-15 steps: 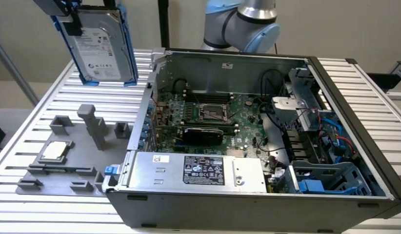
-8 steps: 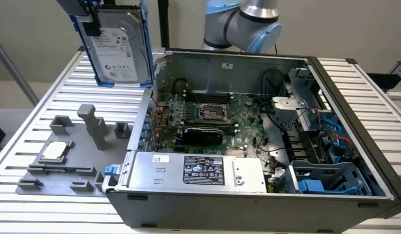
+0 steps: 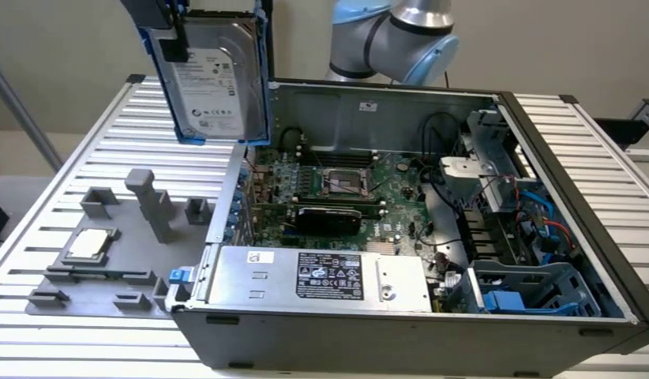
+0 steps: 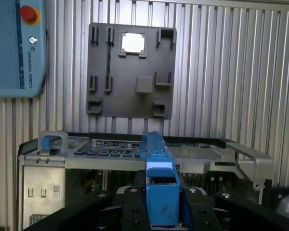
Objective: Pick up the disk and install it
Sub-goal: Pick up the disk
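Disk hangs in the air at the exterior view's left, upright, its white label facing outward and its blue carrier frame running down both long edges. It is clear of the slatted aluminium table and sits up beside the far corner of the open computer case, touching nothing below it. In the wrist view the gripper is clamped on the disk's blue edge, with a black finger pressed in on either side. Inside the case lies the green motherboard with its processor socket, and in front of it a silver power supply with a black label. A blue-grey drive cage stands at the case's corner toward the exterior view's right. Out on the table, well apart from the disk, a grey fixture plate carries a small square silver chip. The grey and blue robot arm rises behind the case. A teach pendant with a red button lies to the left of the plate in the wrist view.
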`<state>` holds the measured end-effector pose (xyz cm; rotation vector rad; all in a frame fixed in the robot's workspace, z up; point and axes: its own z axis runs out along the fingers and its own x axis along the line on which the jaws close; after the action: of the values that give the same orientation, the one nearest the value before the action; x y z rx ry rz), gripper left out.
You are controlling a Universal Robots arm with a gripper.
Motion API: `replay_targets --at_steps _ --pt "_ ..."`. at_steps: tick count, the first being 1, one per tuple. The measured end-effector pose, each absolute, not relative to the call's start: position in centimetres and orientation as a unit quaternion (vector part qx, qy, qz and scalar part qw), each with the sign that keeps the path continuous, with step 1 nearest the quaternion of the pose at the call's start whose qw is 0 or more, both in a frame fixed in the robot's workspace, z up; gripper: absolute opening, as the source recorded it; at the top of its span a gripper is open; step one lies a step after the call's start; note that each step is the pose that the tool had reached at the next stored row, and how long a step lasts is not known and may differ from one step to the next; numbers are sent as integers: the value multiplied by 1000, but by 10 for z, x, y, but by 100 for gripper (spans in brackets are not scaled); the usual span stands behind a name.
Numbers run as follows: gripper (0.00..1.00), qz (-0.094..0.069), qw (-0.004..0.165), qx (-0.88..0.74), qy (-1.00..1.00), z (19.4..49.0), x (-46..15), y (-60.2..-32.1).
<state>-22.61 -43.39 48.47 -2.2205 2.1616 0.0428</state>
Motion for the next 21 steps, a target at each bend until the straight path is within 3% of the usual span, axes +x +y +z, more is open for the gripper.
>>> replay_targets --at_steps 21 --pt "0 14 21 -716 697 485 -131 -461"
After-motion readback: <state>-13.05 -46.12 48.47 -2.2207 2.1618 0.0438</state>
